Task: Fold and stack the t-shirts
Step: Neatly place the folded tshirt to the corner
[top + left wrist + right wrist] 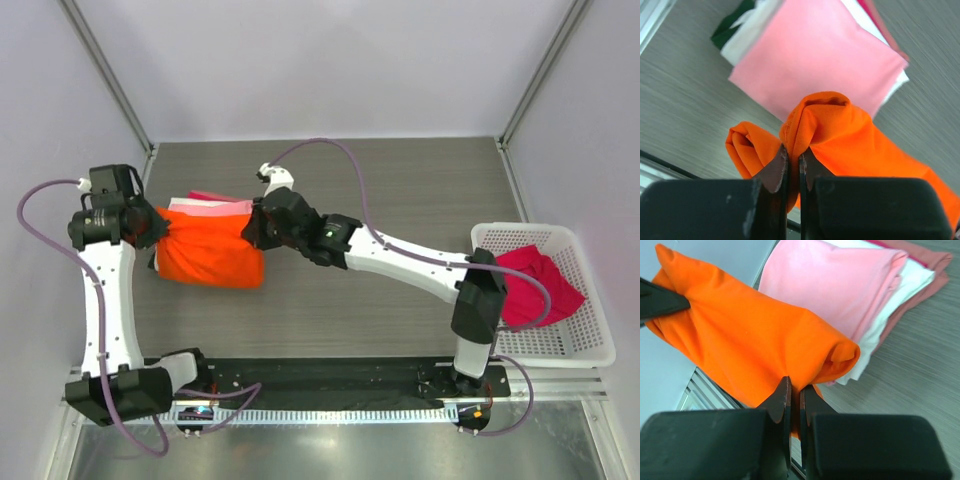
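Top external view has the orange t-shirt (210, 255) at about 9 o'clock above the table (400, 190), stretched between two grippers. At the shirt's 9 o'clock end the left gripper (160, 228) has its fingers pressed together on a bunch of orange cloth. At the 2 o'clock end the right gripper (252, 228) pinches the other edge the same way. A folded pile peeks out at the shirt's 12 o'clock side, with the light pink t-shirt (830, 280) on top, the white t-shirt (910, 285) under it and the dark pink-red t-shirt (935, 262) at the bottom. The orange one hangs above the pile. One more shirt, the magenta t-shirt (535, 280), lies crumpled in the white basket (590, 345) at about 4 o'clock. The orange cloth looks soft, thin and light, so it will sag in the middle and bunch up where it is pinched. I think holding it by two far-apart ends, as now, keeps it flat enough to lay on the pile
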Robot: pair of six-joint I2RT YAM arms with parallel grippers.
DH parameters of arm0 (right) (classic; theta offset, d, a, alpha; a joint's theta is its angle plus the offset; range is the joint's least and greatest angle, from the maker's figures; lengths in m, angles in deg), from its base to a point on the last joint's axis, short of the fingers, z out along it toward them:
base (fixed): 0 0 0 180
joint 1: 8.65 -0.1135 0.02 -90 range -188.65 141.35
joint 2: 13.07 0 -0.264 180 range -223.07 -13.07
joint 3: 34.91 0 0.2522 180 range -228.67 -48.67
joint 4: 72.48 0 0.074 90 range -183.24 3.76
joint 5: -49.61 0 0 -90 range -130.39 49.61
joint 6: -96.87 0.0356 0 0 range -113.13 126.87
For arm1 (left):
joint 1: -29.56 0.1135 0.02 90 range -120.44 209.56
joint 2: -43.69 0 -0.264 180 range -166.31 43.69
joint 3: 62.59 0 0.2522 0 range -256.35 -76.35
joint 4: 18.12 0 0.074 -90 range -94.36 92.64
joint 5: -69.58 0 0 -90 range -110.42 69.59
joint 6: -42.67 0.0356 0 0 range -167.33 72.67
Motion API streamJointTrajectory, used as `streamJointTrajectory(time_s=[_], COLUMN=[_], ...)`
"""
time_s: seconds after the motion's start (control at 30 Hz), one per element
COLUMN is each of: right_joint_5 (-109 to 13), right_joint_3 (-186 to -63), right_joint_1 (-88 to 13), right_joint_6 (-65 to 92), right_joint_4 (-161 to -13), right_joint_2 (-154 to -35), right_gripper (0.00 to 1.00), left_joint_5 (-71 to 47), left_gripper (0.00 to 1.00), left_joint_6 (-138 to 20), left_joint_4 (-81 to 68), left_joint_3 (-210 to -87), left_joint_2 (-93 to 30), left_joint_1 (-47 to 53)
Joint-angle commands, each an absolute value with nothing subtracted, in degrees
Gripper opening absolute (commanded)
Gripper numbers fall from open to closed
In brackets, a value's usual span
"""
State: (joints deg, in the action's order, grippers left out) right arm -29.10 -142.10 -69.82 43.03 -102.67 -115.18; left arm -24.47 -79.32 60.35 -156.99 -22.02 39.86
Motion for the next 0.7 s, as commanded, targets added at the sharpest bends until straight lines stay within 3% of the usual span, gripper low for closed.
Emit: streamJointTrajectory(time_s=[0.0, 0.3, 0.67], right_joint_5=[-26.8, -25.1, -30.1], right_joint_3=[-147.5, -157.6, -170.0], right_joint_1=[-71.1, -71.1, -63.5], right_joint_6=[43.0, 41.3, 41.8], right_joint_4=[-101.3, -100.8, -100.4], right_joint_2=[-118.4, -128.3, -141.1], right_gripper=[0.01, 0.01, 0.01], left_joint_5=[-25.3, -25.9, -21.8], left_gripper=[0.0, 0.0, 0.0], left_joint_6=[-76.3, -76.3, -78.1], left_joint_4=[58.8, 53.1, 46.7], left_joint_3=[-158.5, -158.3, -163.8], left_joint_2=[-22.8, -29.9, -49.2], left_joint_1=[45.9, 50.0, 50.1])
